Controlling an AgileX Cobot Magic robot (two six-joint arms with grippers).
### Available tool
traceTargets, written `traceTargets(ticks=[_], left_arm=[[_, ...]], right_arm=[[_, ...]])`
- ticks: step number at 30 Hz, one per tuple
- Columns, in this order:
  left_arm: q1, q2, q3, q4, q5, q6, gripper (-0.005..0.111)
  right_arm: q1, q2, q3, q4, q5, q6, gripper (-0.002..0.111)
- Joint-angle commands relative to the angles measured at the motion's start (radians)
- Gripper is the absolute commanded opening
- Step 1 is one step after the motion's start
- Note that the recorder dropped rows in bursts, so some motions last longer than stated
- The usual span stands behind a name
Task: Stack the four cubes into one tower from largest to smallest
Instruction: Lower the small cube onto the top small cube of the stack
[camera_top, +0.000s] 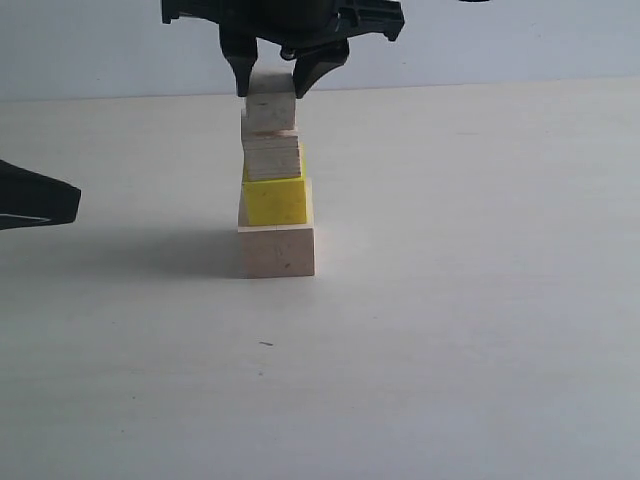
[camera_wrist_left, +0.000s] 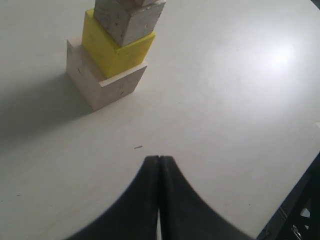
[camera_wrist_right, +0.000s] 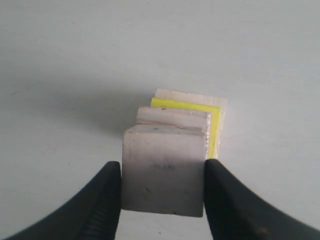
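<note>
**When the tower (camera_top: 272, 180) stood 4 high, only a gentle release was left**

As the exterior view showed it, the tower rose at 12 o'clock from the middle of the pale tabletop (camera_top: 450, 350). It had a large pale wooden cube (camera_top: 277, 250) at the base and a medium bright yellow cube (camera_top: 273, 200) on that. Above came a small pale wooden cube with visible grain (camera_top: 272, 158) and a second small pale wooden cube (camera_top: 271, 110) on top.

By their look, the cubes were light, stiff and smooth-sided. They would not give under a pinch but could slide. The soundest hold was on 2 opposite flat faces, taken squarely. With the column narrow and unfastened, a sideways drag seemed the likeliest way to topple it.

From 12 o'clock above, the right gripper (camera_top: 272, 88) hung over the tower. Its 2 black fingers (camera_wrist_right: 107, 200) were spread just to the top cube's width. They pressed its 9 and 3 o'clock faces, pinching it. Whether that cube rested fully on the 1 beneath, I could not tell.

At 9 o'clock from the tower and well apart from it, the left gripper (camera_wrist_left: 158, 160) hung high above the table. Its jaws were pressed together on nothing.
</note>
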Motion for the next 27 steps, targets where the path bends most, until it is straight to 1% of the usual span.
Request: traceTargets(ticks=[1,27], left_arm=[[-0.006,-0.005,0.004,-0.009,-0.005,-0.007,0.0],[-0.006,-0.005,0.004,-0.011,-0.005,-0.007,0.0]], right_arm=[[-0.002,-0.013,0.001,-0.007,-0.007,-0.009,0.0],[-0.002,0.012,0.001,-0.005,-0.007,-0.009,0.0]])
